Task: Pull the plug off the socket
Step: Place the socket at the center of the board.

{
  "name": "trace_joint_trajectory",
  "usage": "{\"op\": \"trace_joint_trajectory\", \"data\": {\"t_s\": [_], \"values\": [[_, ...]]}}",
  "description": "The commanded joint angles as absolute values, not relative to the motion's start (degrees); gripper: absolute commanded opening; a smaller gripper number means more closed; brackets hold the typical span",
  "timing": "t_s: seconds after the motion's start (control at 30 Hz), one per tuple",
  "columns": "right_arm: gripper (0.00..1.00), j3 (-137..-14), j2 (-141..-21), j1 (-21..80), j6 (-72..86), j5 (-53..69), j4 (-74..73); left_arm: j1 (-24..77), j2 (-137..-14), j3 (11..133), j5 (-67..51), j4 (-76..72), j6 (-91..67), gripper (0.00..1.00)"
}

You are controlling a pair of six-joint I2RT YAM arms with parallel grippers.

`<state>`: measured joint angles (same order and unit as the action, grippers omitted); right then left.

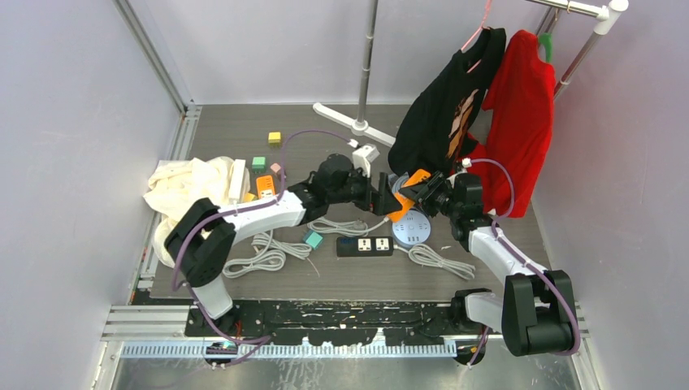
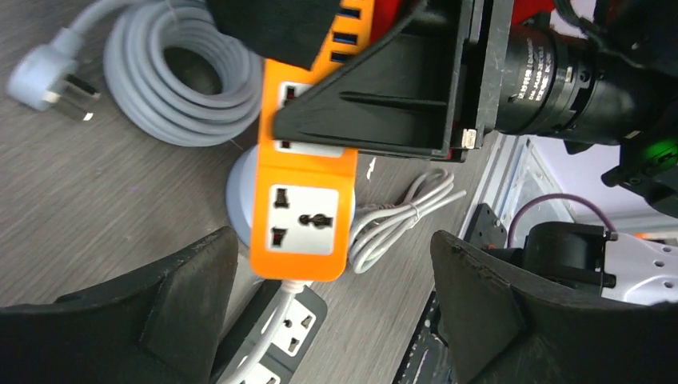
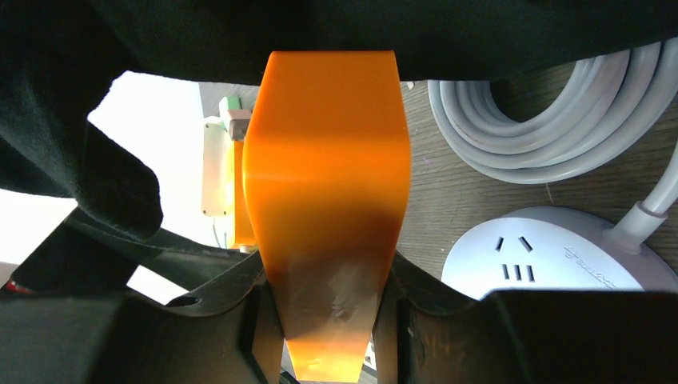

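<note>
Above the middle of the dark wood-grain table (image 1: pixel 227 130), the right gripper (image 3: pixel 324 308) clamps a glossy orange plastic power strip (image 2: pixel 304 212) by its edges. The left gripper (image 2: pixel 332 264) faces it with fingers (image 2: pixel 184 296) spread wide, holding nothing. No plug sits in the one fully visible outlet, and the others hide behind a black finger. One white three-pin plug (image 2: pixel 48 80) lies loose at upper left of the left wrist view, ending a grey coiled cable (image 2: pixel 184 80). A seated plug would probably be stiff and smooth, so pinch its hard body, never the cord. At least three strips: orange, black rectangular strip (image 1: pixel 366 246), round white strip (image 1: pixel 412 228).

Pale lilac walls (image 1: pixel 73 122), dark wood-grain tabletop (image 1: pixel 236 130), white clothes rack (image 1: pixel 370 49).
</note>
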<state>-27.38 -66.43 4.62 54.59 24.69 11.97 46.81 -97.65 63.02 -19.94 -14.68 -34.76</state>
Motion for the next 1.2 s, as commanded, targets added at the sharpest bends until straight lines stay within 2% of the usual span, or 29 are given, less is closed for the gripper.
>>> {"op": "trace_joint_trajectory", "data": {"t_s": [0.0, 0.2, 0.47, 0.57, 0.67, 0.73, 0.87, 0.93, 1.03, 1.17], "values": [[0.02, -27.8, -64.4, 4.2, 55.2, 24.8, 15.9, 49.1, -101.4, 69.2, -17.1, -8.5, -30.2, 0.85], [0.02, -27.7, -64.3, 4.2, 55.1, 24.8, 16.1, 51.5, -106.2, 75.7, -17.4, -1.1, -29.6, 0.76], [0.02, -27.6, -63.9, 4.2, 55.3, 24.7, 16.1, 52.4, -111.0, 82.2, -17.2, 6.8, -29.6, 0.55], [0.02, -27.6, -63.9, 4.2, 55.2, 24.8, 16.0, 52.4, -110.7, 82.2, -16.9, 6.9, -29.4, 0.33], [0.05, -27.5, -63.9, 4.2, 55.3, 24.6, 16.0, 52.4, -110.2, 82.0, -15.9, 7.4, -29.0, 0.03], [0.15, -27.6, -63.8, 4.2, 55.3, 24.4, 15.7, 52.4, -109.7, 81.9, -14.6, 8.1, -28.5, 0.0], [0.58, -27.6, -63.7, 4.1, 55.3, 24.1, 14.9, 52.3, -107.5, 80.2, -10.4, 8.3, -27.2, 0.0], [0.75, -27.7, -63.6, 4.1, 55.3, 23.9, 14.4, 52.2, -106.0, 78.5, -8.3, 7.5, -26.6, 0.0], [0.85, -27.8, -63.3, 4.0, 55.1, 23.7, 14.0, 51.5, -103.8, 76.2, -5.9, 6.7, -26.2, 0.0], [0.89, -27.7, -63.1, 3.8, 55.0, 23.6, 13.9, 49.6, -101.7, 73.2, -4.4, 6.6, -26.9, 0.0]]}}
